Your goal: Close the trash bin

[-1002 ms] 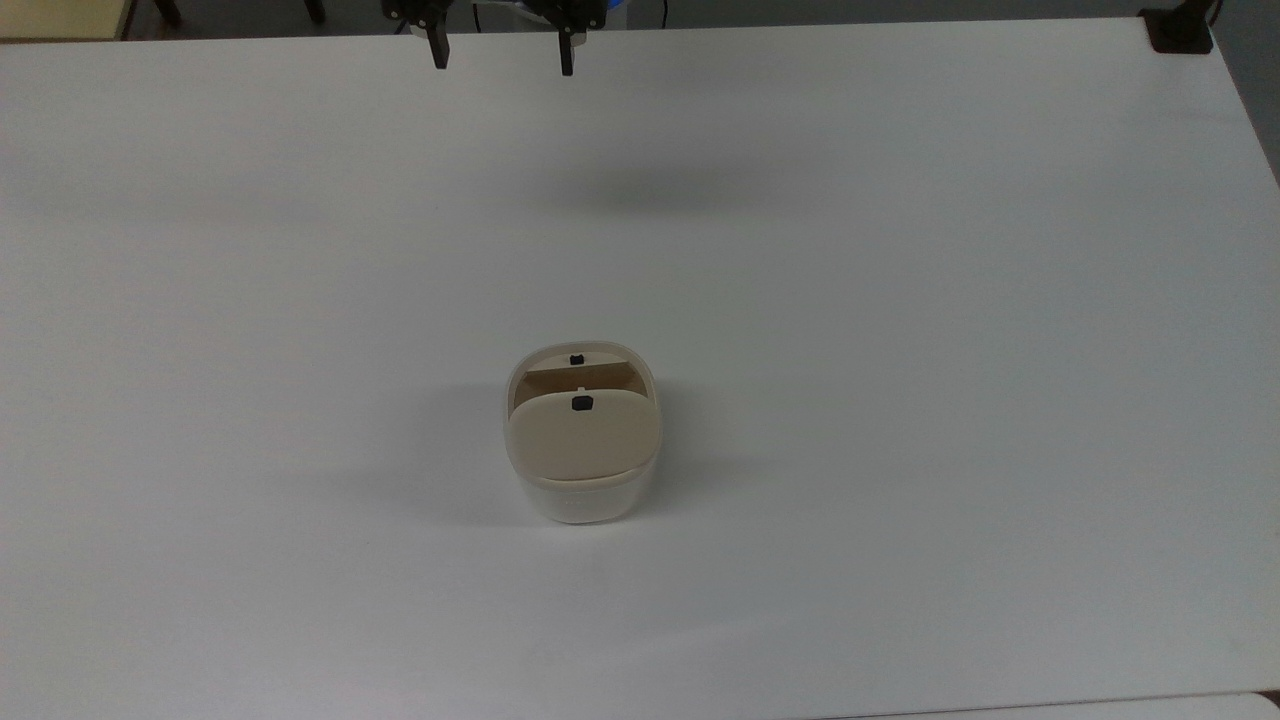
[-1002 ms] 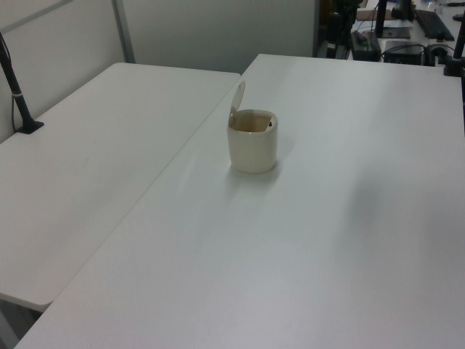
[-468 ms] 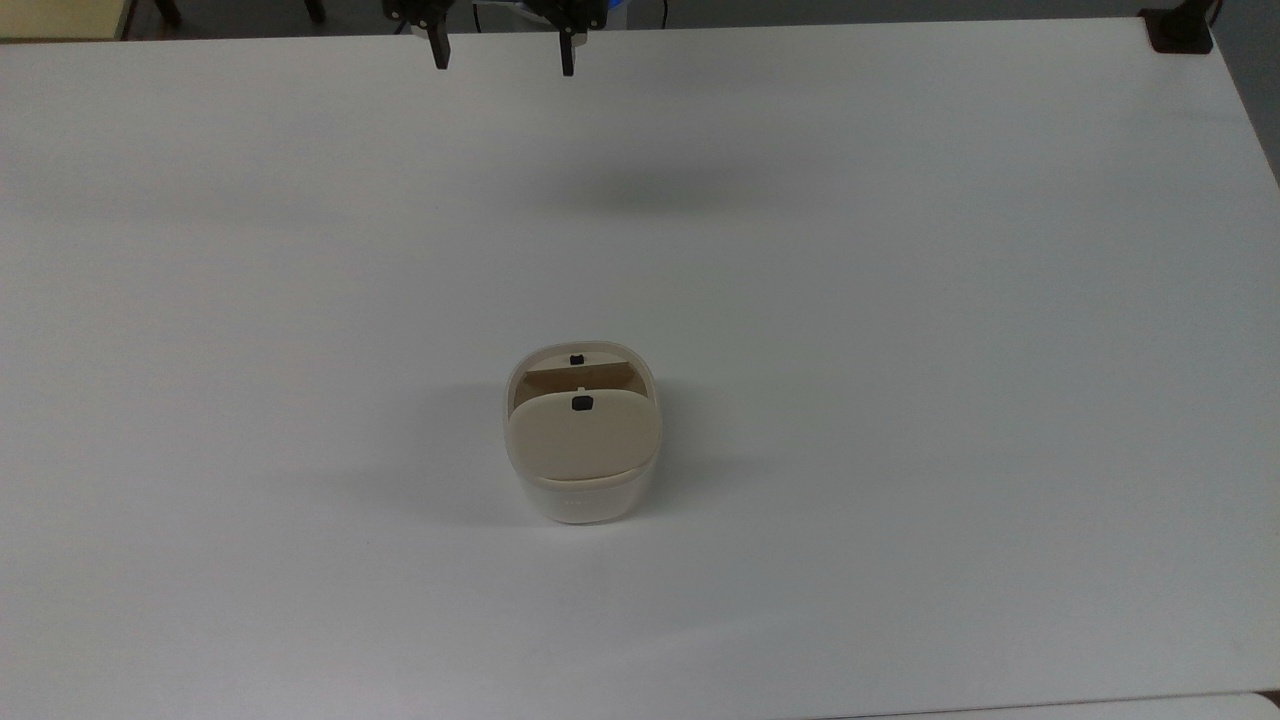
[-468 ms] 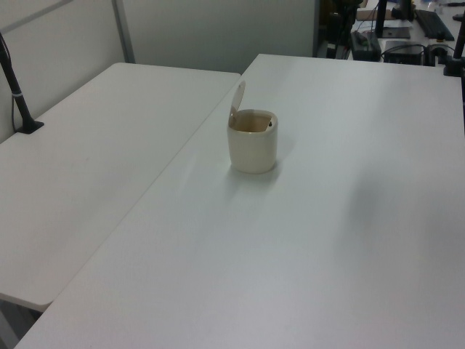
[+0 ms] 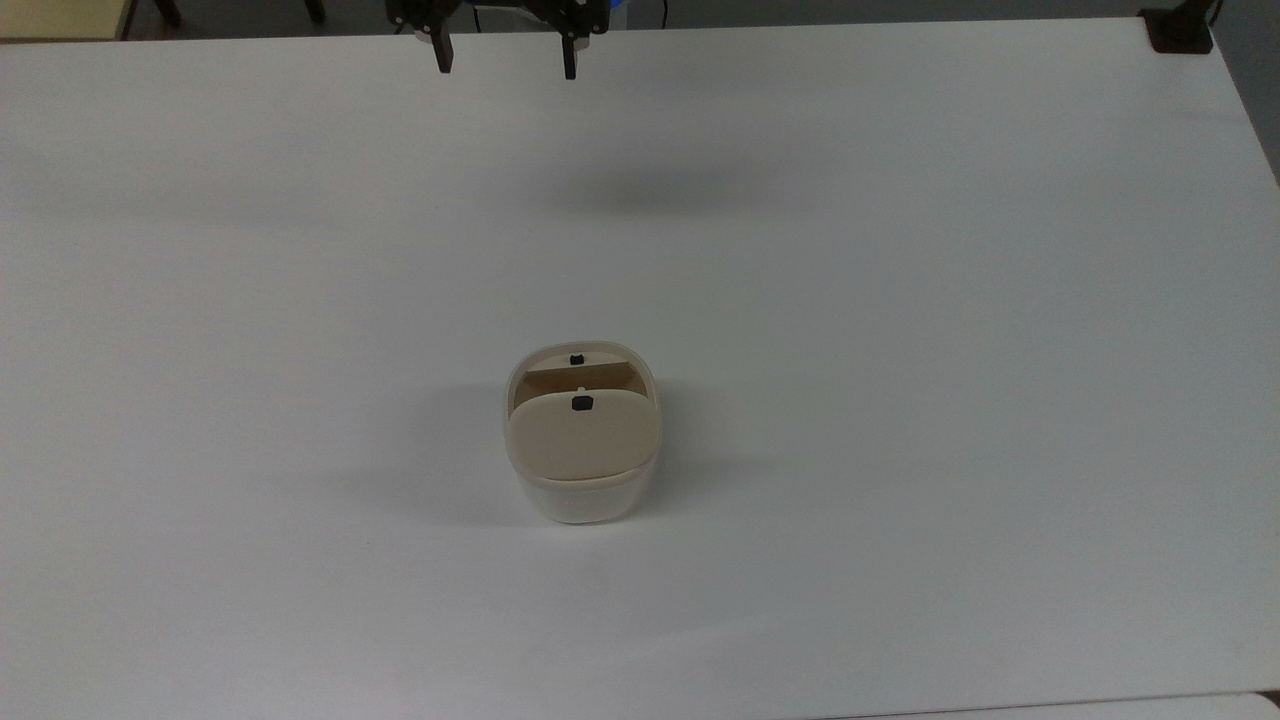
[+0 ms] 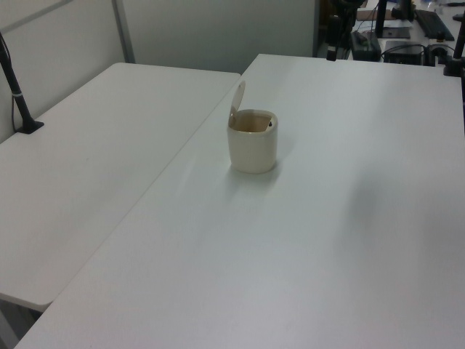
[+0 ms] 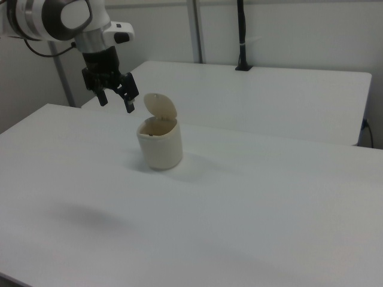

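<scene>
Near the middle of the white counter (image 5: 900, 300), the trash bin (image 5: 581, 470) is seen standing with its beige lid (image 7: 160, 106) tipped up on its hinge, almost upright. The gripper (image 5: 503, 55) is held high above the counter's far edge in the top view, well apart from the bin, its jaws spread and empty. A clean close is judged to call for the lid's raised edge being met from behind and pressed down until latched.
</scene>
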Robot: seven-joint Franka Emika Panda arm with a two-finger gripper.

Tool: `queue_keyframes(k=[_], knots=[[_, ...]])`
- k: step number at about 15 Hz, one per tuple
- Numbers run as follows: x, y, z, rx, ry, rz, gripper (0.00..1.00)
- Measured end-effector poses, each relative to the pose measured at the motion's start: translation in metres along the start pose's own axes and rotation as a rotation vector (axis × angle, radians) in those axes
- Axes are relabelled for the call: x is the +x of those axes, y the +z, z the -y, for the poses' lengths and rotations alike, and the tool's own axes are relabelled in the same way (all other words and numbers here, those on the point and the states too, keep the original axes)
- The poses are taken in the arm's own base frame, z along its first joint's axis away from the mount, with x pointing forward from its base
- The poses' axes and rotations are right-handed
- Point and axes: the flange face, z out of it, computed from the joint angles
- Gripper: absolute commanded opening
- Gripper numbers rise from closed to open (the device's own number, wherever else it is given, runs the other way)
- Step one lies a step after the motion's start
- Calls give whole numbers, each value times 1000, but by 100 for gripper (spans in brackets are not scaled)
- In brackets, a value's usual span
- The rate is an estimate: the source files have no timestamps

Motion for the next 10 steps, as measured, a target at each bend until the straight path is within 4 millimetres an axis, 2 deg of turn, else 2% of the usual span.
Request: queue_keyframes(k=[1, 2, 4, 6, 7, 8, 10], knots=[[1, 2, 0, 0, -3, 0, 100], [4, 4, 1, 0, -7, -8, 89], [12, 11, 3, 0, -12, -36, 58], [18, 15, 4, 1, -10, -52, 21], [20, 16, 4, 4, 2, -65, 9], [23, 16, 5, 14, 35, -84, 2], [33, 15, 8, 49, 157, -141, 0]])
